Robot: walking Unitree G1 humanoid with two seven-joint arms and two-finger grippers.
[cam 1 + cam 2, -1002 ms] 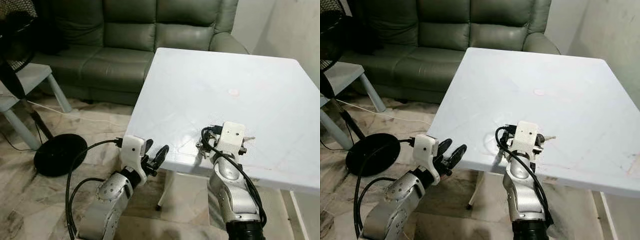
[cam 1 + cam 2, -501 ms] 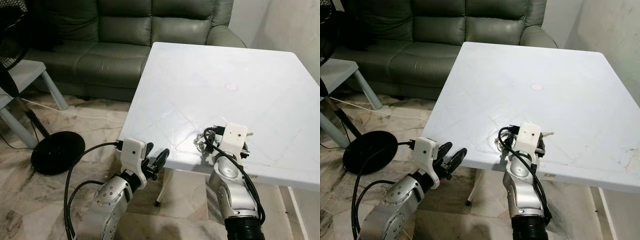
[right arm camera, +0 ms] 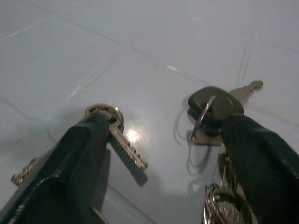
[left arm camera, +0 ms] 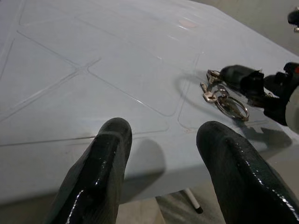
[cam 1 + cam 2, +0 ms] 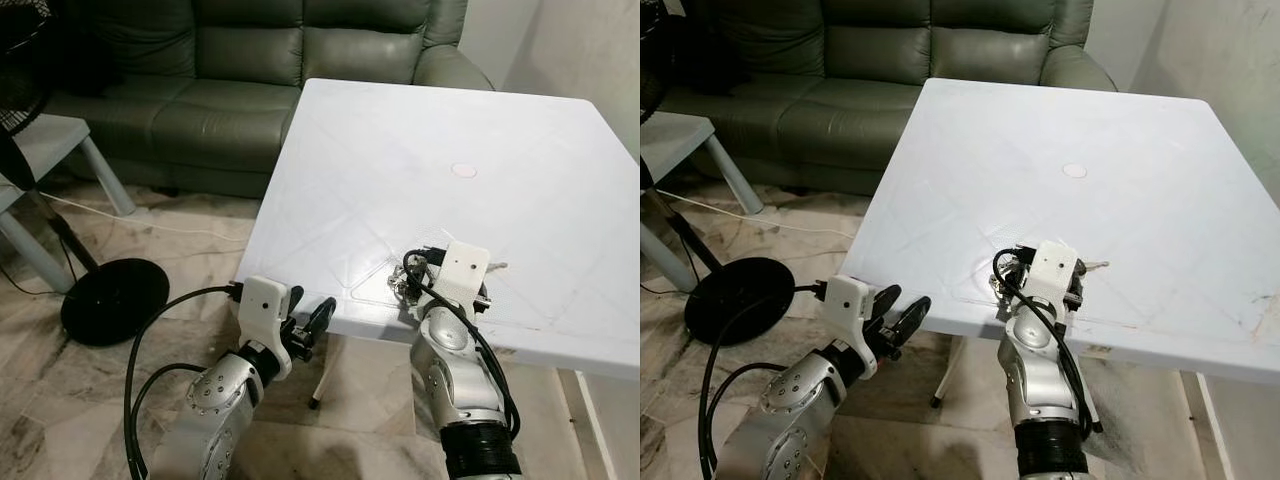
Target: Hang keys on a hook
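**Right claw set down over the keys at the tabletop's near edge**

A white tabletop (image 5: 480,130) stands in front of a green sofa (image 5: 260,70), on a marbled tile floor (image 5: 60,400). To the left are a grey stool (image 5: 50,150) and the round black base of a fan (image 5: 112,301) with a cable (image 5: 110,220) trailing across the tiles.

The keys (image 3: 210,107) lie on the tabletop near its near edge, a bunch of loose metal keys, one black-headed, on rings. The right claw (image 3: 163,154) is down on them with its fingers (image 3: 70,158) spread wide, one either side of the bunch; one finger touches a brass-coloured key, but nothing is pinched between them.

The left claw (image 5: 305,325) hangs just above the left of the tabletop's near edge, fingers parted and holding nothing. Its wrist view looks across the tabletop at the keys (image 4: 224,98), well apart from it.
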